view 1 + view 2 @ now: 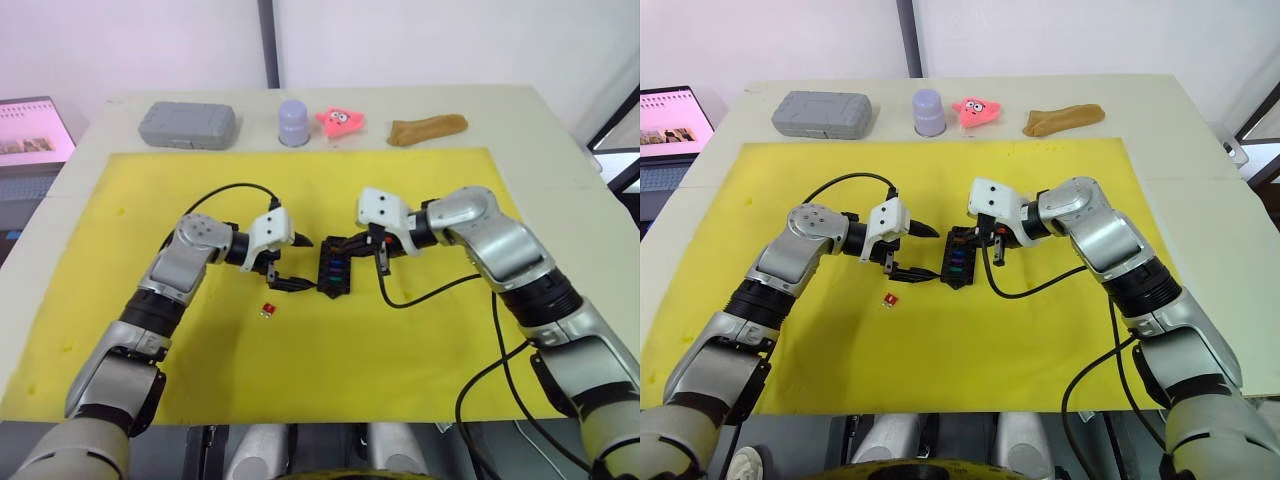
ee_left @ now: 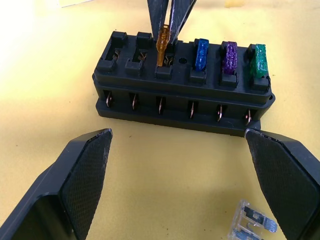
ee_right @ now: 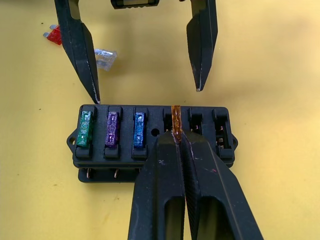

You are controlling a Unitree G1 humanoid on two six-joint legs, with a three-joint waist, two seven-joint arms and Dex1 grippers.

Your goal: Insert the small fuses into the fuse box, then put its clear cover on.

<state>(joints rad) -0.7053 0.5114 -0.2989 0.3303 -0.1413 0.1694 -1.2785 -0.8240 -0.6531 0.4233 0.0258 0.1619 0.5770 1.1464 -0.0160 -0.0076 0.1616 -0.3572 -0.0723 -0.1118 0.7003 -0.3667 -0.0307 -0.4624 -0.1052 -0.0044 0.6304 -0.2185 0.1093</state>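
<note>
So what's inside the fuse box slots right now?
The fuse box holds green, purple and blue fuses; the right hand pushes an amber fuse in. Two slots are open; slot depths are hidden.

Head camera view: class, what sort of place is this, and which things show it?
Probably a lab or test bench: a yellow mat covers a table, a laptop sits beside it, and odd props line the far edge, such as a grey case.
</note>
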